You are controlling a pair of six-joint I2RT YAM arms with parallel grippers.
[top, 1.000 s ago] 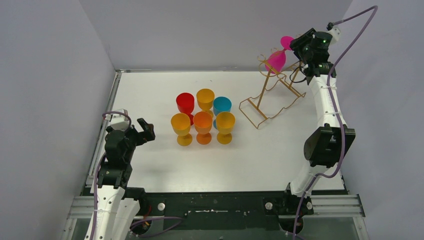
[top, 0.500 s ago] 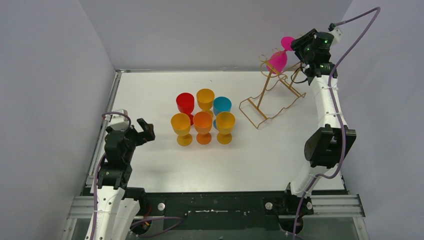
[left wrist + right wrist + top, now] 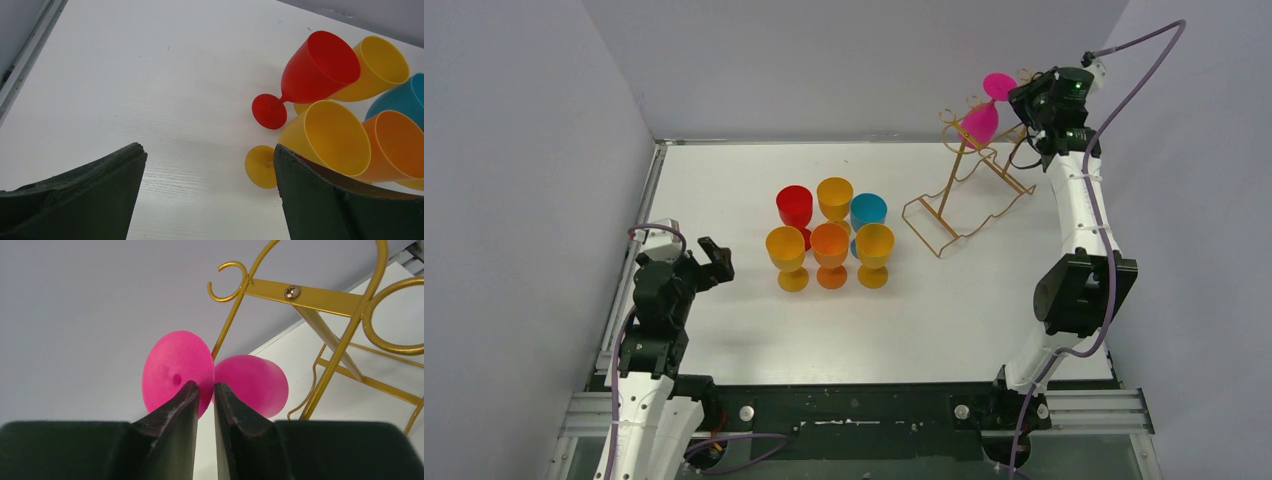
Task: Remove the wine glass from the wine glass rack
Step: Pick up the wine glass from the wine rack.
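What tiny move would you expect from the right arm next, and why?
Probably ease the pink wine glass gently off the gold rack. The right jaws already look pinched on the edge of its foot, while the glass hangs upside down from the rack's top bar, so sliding it free seems the step left.

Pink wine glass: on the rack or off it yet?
On. The wine glass hangs foot-up, with the wine glass rack wire running between foot and bowl. The right gripper pinches its foot.
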